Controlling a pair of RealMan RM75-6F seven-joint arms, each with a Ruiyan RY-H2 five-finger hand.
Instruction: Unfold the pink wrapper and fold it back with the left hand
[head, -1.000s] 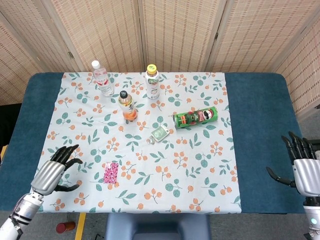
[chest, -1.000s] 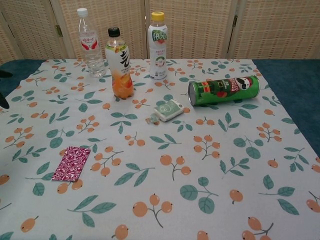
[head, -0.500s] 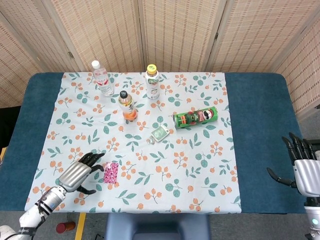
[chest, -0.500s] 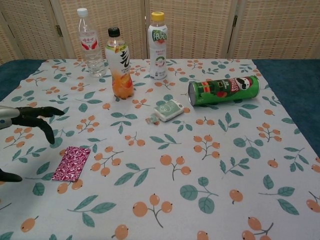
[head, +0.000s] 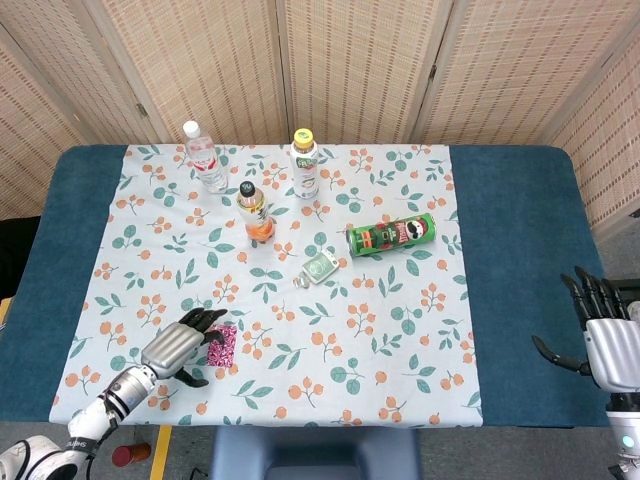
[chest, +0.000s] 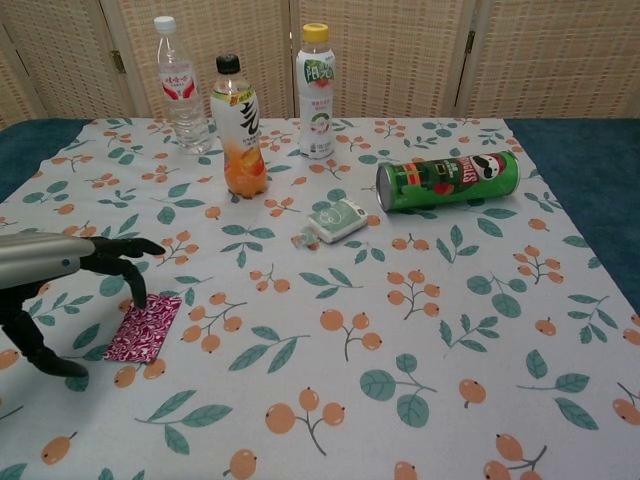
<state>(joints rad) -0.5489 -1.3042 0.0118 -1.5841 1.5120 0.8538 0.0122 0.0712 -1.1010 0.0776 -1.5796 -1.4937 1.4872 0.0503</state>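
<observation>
Woven screens stand behind the counter with its leafy cloth. The pink wrapper lies flat on the cloth, well in front of the orange juice bottle. Its long side runs toward that bottle. The left robot hand has moved in since a moment ago; its spread fingers now reach the wrapper's left edge, holding nothing. The right robot hand waits far right, fingers apart.
</observation>
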